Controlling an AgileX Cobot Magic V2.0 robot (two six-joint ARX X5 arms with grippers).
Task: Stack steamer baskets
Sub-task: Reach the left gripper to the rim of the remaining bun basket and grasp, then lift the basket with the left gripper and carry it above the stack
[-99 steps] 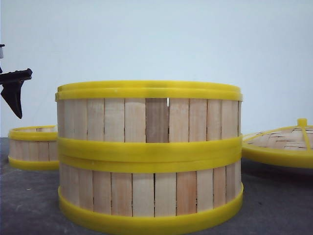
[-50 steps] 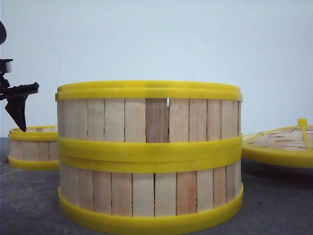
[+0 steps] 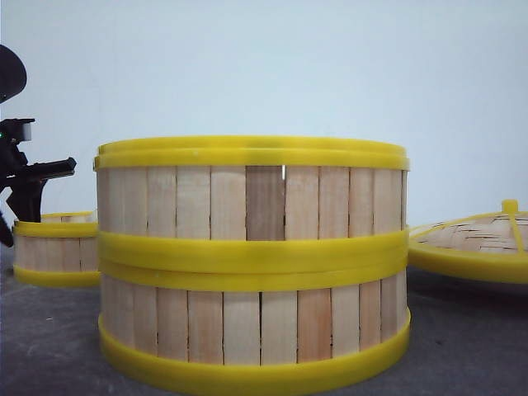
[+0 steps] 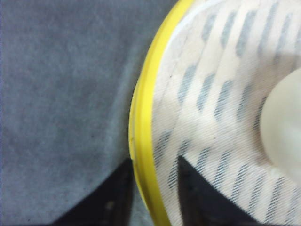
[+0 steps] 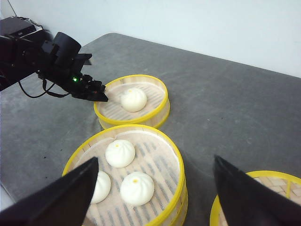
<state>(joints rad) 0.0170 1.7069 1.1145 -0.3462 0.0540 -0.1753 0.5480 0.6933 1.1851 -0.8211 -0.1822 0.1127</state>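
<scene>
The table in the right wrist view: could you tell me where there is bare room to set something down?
The grey table lies bare beyond the single basket toward the far wall, and between the two-basket stack and the lid. It is crowded around the single basket, where the left gripper straddles the rim.

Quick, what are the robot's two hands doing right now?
Left gripper: open, fingers either side of the single basket's rim.
Right gripper: open, holding nothing.

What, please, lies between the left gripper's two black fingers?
The left wrist view shows the yellow rim of the single round slatted steamer basket between the left gripper fingers.
</scene>
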